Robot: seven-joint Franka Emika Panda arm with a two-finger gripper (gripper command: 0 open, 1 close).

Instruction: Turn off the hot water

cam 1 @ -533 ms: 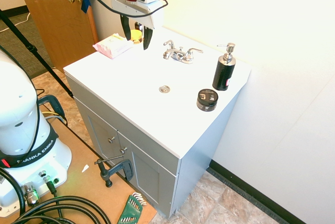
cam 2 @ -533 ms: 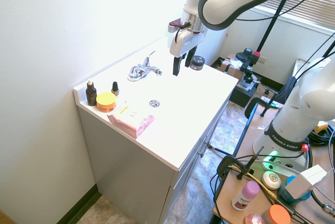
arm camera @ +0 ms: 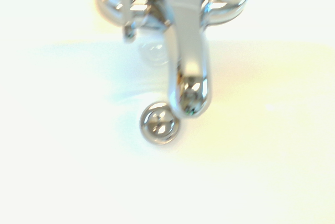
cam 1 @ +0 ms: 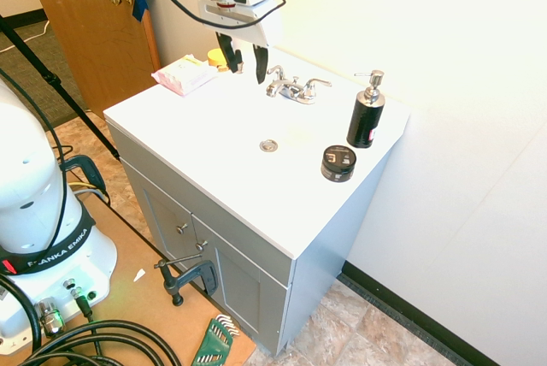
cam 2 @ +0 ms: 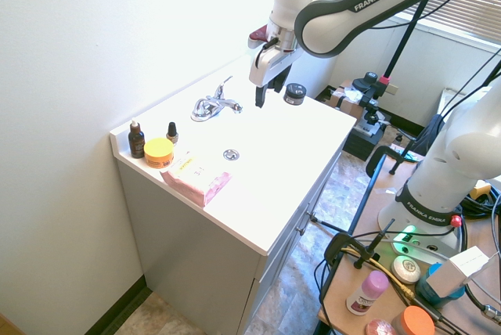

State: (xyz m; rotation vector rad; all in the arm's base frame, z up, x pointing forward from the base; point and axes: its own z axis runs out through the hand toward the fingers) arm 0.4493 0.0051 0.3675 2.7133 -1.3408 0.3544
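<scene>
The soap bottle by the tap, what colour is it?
Black soap bottle with a silver pump, clearest in the first exterior view.

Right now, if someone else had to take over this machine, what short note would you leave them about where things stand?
Gripper: the white arm's two-finger gripper is open and holds nothing; it hangs above the white vanity top, just left of the faucet.
Things: the small shiny chrome lever on the faucet's left side is the hot water tap. Its twin chrome lever sits right of the spout. The round chrome drain lies in front. No water is visible.
Done: the approach to the faucet only.
Left: bring the fingers to the left lever and turn it off; it is untouched.
</scene>
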